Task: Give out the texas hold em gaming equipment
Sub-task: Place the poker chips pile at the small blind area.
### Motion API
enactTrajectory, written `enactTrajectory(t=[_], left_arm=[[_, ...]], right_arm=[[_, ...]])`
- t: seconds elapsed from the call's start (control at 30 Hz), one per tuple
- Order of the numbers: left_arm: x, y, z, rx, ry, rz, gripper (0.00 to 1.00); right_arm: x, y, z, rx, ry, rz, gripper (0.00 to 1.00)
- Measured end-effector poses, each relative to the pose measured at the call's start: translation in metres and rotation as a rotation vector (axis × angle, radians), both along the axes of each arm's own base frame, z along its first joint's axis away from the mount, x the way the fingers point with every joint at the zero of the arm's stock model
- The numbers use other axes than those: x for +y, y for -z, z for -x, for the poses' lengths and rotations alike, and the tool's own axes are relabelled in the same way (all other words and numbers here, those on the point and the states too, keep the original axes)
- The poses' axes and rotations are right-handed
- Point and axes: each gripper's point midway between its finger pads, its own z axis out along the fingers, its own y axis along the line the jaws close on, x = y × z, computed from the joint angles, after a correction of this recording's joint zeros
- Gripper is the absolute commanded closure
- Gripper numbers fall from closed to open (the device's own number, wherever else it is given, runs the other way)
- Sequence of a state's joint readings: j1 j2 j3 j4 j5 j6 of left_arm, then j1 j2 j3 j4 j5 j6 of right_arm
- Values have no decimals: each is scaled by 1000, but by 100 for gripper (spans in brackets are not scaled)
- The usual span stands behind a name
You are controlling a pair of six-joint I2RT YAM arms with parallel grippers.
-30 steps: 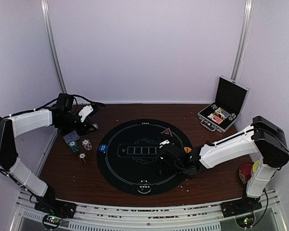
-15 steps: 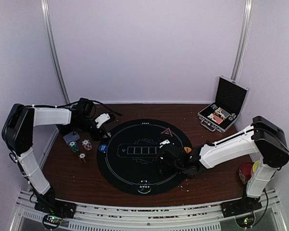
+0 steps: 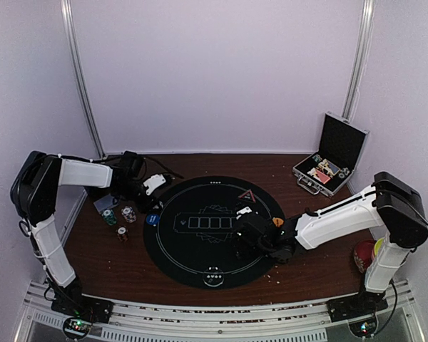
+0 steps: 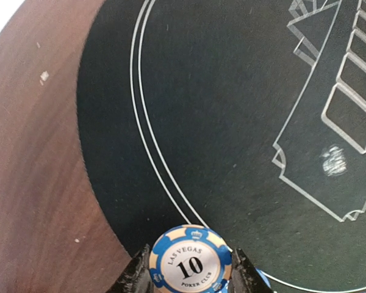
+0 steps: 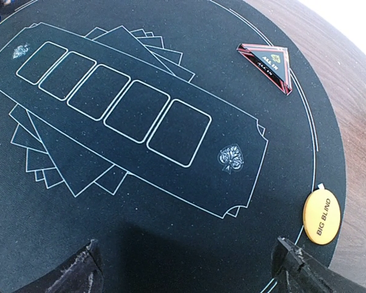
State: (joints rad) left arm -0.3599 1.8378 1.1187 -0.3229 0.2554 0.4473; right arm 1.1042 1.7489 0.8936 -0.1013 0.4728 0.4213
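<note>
A blue and cream poker chip (image 4: 190, 262) marked 10 stands on edge between the fingers of my left gripper (image 4: 190, 271), which is shut on it. That gripper (image 3: 155, 203) hangs over the left rim of the round black mat (image 3: 214, 267), just above the blue disc (image 3: 152, 219). More chips (image 3: 128, 214) and grey-backed cards (image 3: 105, 202) lie on the wood to the left. My right gripper (image 5: 189, 259) is open and empty low over the mat's right half (image 3: 241, 242). The orange disc (image 5: 321, 216) and the red triangle marker (image 5: 267, 63) lie near the mat's right rim.
An open silver-edged black case (image 3: 332, 162) with chips and cards stands at the back right. Red and yellow bowls (image 3: 366, 254) sit at the right edge beside the right arm's base. White card outlines (image 5: 116, 104) are printed across the mat's middle.
My left arm has swung right from the table's left side to the mat's left rim, still gripping the chip. The right arm has not moved.
</note>
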Motion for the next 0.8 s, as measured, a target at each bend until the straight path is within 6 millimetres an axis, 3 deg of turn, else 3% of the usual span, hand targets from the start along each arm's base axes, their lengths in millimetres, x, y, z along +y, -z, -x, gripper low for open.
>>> enactTrajectory(t=[0.2, 0.8], left_arm=[[5, 21, 1, 39, -21, -35, 68], [11, 20, -6, 17, -54, -60, 66]], right_arm=[[0, 0, 0, 0, -1, 0, 3], [1, 0, 1, -1, -5, 3, 3]])
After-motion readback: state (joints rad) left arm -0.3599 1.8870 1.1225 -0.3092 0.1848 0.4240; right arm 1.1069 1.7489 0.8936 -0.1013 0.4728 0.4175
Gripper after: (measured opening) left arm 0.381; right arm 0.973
